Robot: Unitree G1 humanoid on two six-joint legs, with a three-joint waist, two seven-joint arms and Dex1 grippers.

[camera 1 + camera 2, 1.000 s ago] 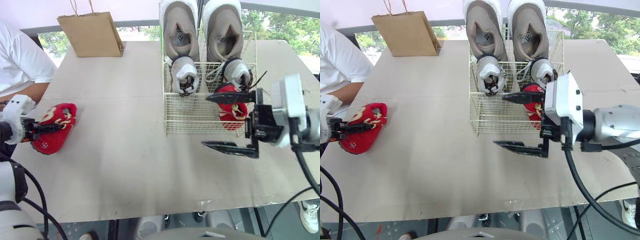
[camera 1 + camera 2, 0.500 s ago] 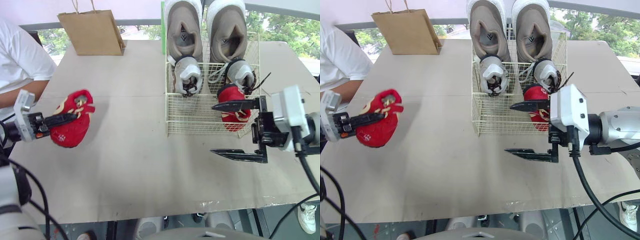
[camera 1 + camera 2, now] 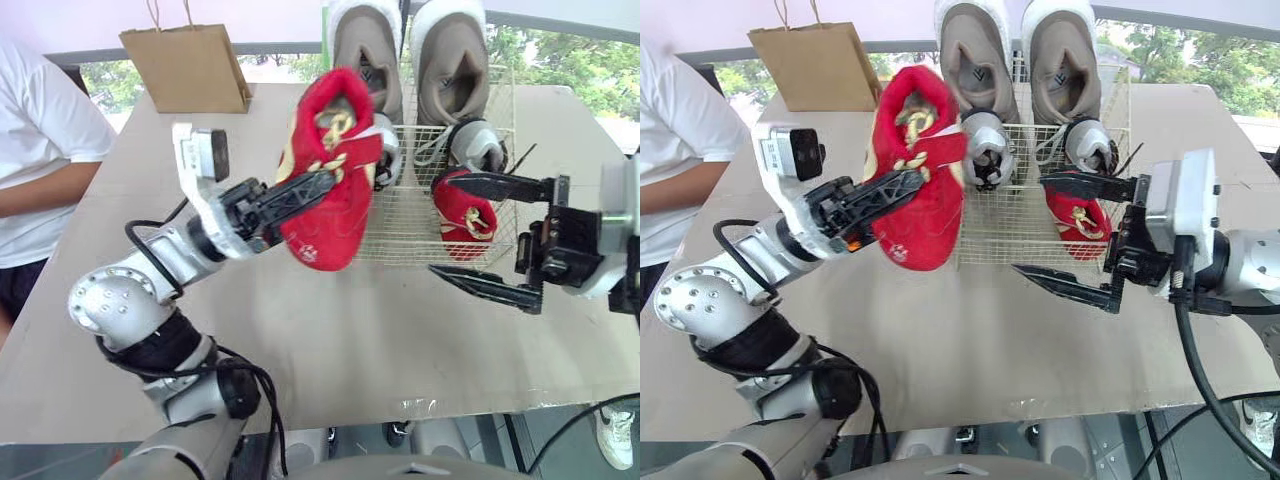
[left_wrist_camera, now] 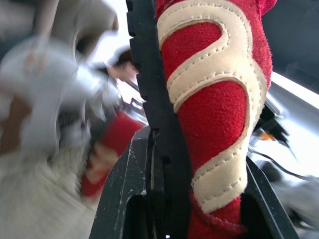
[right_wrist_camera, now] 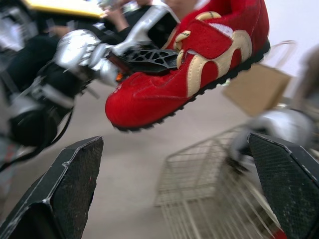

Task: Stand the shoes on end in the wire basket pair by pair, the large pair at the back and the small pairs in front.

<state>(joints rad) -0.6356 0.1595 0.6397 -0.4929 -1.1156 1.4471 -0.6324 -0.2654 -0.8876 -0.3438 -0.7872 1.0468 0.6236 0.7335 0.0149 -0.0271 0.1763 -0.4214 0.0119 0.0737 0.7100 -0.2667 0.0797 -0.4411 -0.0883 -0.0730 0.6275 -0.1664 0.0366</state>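
A small red shoe (image 3: 330, 170) hangs in the air, toe down, by the front left of the wire basket (image 3: 400, 228), and my left gripper (image 3: 318, 182) is shut on it. In the left wrist view a black finger (image 4: 154, 99) presses the red shoe (image 4: 214, 99). Two large grey shoes (image 3: 455, 55) stand on end at the basket's back, with small grey shoes (image 3: 478, 145) in front of them. Another red shoe (image 3: 465, 215) stands in the right front. My right gripper (image 3: 437, 225) is open before the basket's right front, holding nothing.
A brown paper bag (image 3: 188, 68) stands at the table's far left. A person in a white shirt (image 3: 40, 150) sits at the left edge. Bare tabletop (image 3: 380, 330) stretches in front of the basket to the near edge.
My left arm has lifted the red shoe off the table's left side and swung it right, up to the basket. The right gripper stays open in about the same place.
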